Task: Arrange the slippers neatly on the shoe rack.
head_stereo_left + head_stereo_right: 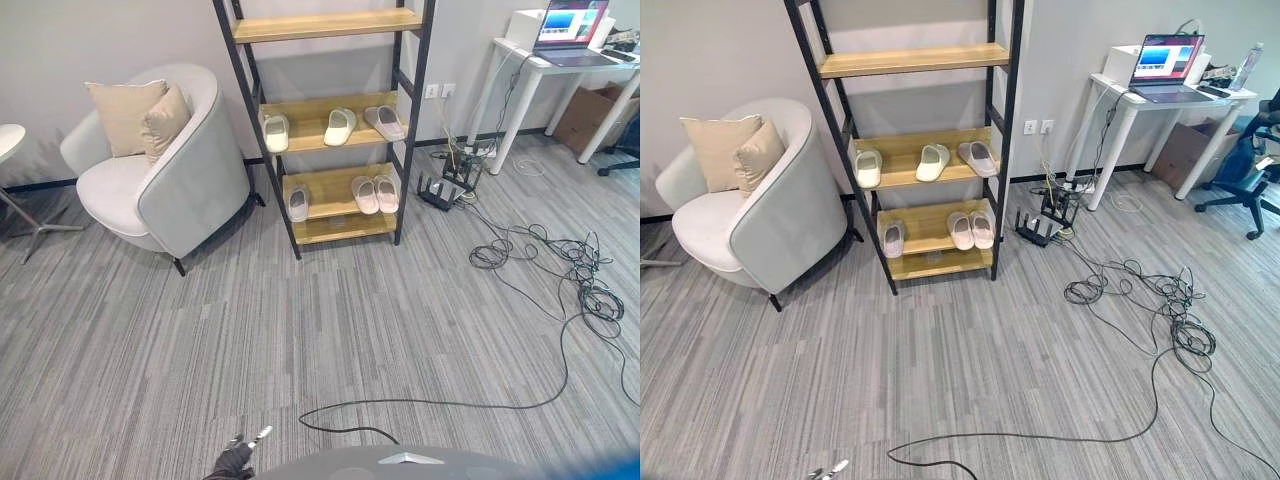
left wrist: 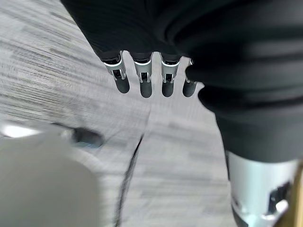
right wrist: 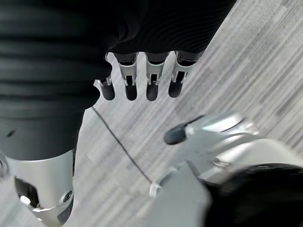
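Across the grey carpet, well ahead of the robot, the shoe rack (image 1: 325, 120) stands against the wall between the armchair (image 1: 160, 165) and the white desk (image 1: 560, 75). All six slippers sit on its two lower shelves. On the middle shelf, three lie spread apart: a pale green one (image 1: 276, 132), a cream one (image 1: 340, 126), and a grey one (image 1: 386, 121) angled sideways. On the lower shelf, a pink pair (image 1: 375, 193) lies side by side with toes toward the room, and a single grey slipper (image 1: 298, 203) sits apart at the left end.

The left hand (image 2: 147, 78) and right hand (image 3: 137, 82) both hang low over the floor, fingers relaxed and holding nothing — far short of the rack. The slippers lie straight ahead, neither hand clearly nearer. I judge the angled grey slipper and the lone one below need straightening first.
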### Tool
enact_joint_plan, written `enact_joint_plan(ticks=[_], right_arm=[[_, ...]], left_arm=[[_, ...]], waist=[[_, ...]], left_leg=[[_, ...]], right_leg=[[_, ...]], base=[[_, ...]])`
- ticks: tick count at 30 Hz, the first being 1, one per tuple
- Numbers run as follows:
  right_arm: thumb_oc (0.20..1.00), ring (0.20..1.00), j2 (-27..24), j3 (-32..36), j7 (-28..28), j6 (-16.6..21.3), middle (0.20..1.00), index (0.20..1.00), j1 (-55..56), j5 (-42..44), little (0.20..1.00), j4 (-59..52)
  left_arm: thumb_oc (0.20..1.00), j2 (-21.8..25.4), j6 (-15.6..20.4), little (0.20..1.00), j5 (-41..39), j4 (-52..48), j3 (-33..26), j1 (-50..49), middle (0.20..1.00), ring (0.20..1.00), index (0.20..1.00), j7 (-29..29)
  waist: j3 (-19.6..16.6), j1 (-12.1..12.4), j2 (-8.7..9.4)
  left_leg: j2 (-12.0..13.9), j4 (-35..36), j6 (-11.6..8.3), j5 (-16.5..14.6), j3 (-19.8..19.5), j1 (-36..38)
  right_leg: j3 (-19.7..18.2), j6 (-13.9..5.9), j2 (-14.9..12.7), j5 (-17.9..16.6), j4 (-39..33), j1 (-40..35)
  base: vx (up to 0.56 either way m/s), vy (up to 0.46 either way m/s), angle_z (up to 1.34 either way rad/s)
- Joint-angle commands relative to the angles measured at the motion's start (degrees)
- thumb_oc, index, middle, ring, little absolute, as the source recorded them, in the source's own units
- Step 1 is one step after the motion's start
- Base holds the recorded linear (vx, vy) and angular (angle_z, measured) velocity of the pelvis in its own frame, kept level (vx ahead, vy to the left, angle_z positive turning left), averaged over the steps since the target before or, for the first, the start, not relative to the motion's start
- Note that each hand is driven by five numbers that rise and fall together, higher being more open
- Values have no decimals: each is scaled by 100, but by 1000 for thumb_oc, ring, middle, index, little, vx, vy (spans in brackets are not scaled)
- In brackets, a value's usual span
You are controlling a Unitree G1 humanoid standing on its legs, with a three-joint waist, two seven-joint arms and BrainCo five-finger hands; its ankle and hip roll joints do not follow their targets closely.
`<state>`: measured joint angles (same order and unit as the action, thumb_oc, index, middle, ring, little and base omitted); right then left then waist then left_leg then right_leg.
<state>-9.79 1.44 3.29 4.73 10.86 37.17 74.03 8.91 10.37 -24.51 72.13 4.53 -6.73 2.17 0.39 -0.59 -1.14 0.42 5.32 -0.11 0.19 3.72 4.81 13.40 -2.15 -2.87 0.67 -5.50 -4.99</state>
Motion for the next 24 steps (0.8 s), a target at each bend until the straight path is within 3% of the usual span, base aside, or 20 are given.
enact_joint_plan(ticks=[1,12,13,16,17,20,24], right_arm=[[1000,1000,-14,-146,-31,9,1000,1000,-282,-506,1000,35],[1000,1000,-380,-417,-98,18,1000,1000,-483,-1317,1000,-110],[1000,1000,-579,-701,-104,44,1000,1000,-735,-1688,1000,-367],[1000,1000,-655,-920,-90,64,1000,1000,-874,-2012,1000,-514],[1000,1000,-697,-1006,-138,60,1000,1000,-935,-2179,1000,-538],[1000,1000,-618,-927,-225,14,1000,1000,-929,-2086,1000,-378],[1000,1000,-443,-788,-261,-11,1000,1000,-887,-1992,1000,-312]], left_arm=[[1000,44,32,1000,974,162,124,311,1000,1000,1000,-112],[1000,205,-96,1000,1634,172,401,431,1000,1000,1000,-151],[1000,345,-44,1000,1730,38,567,630,1000,1000,1000,-213],[1000,417,-13,1000,1750,-122,650,795,1000,1000,1000,-250],[1000,406,2,1000,1744,-201,705,892,1000,1000,1000,-284],[1000,417,-21,1000,1950,-138,759,880,1000,1000,1000,-373],[1000,449,-203,1000,2310,358,654,691,1000,1000,1000,-416]], waist=[[129,-72,189],[336,-69,233],[535,-8,315],[724,81,440],[848,170,496],[783,455,588],[497,396,621]], left_leg=[[144,-32,-262,-89,30,-213],[235,-32,-337,-51,6,-255],[362,-193,-399,8,-124,-424],[381,-1352,-496,-214,-113,-1033],[382,-1777,-510,-51,47,-1462],[262,-1282,-448,238,130,-2046],[80,-899,-197,185,61,-1646]], right_leg=[[148,-482,-360,77,50,-87],[195,-414,-275,130,50,-84],[273,-272,-211,290,340,65],[387,-126,-258,446,452,49],[478,-106,-274,535,403,-86],[398,-211,-222,634,426,-285],[197,-396,-361,606,736,-320]], base=[[-5,-11,-3],[23,-64,1],[9,-218,38],[19,-134,56],[132,-12,35],[292,97,38],[321,225,-49]])
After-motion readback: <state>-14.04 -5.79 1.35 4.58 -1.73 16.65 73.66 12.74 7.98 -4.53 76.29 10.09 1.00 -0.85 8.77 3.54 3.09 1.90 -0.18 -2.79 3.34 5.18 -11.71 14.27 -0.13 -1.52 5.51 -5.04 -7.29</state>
